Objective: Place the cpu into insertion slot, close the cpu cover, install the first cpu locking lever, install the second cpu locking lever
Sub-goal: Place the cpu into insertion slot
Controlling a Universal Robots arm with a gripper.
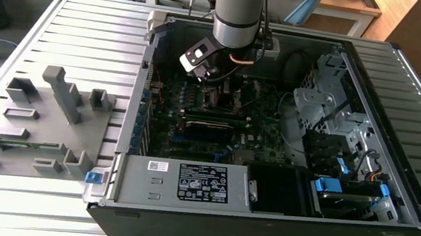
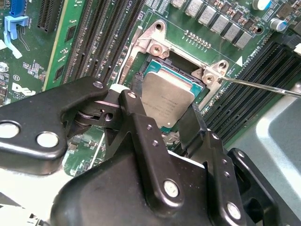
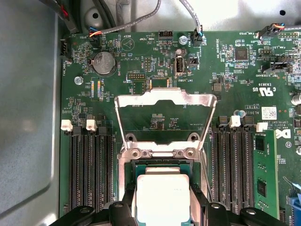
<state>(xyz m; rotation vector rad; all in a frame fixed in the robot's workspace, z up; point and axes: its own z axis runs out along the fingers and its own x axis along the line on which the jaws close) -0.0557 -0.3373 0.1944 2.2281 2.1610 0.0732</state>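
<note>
My gripper point(image 2: 164, 113) is shut on the cpu point(image 2: 167, 96), a silver-grey square chip, with one black finger on each of two opposite edges. The chip sits tilted over the insertion slot point(image 2: 181, 63), whose dark recess and metal rim show beyond it. In the first wrist view the cpu point(image 3: 162, 197) lies between the fingertips just over the slot's rim point(image 3: 160, 153). The cpu cover point(image 3: 164, 97) stands swung open behind the slot. A thin locking lever point(image 2: 263, 86) juts out sideways from the socket corner. In the exterior view the gripper point(image 1: 208, 76) is low over the motherboard.
Long black memory slots point(image 3: 89, 174) flank the socket on both sides. The open computer case point(image 1: 395, 143) walls in the board, with a power supply point(image 1: 188, 183) at the front and cables point(image 1: 295, 62) at the back. A grey fixture block point(image 1: 46, 118) lies at the exterior view's left.
</note>
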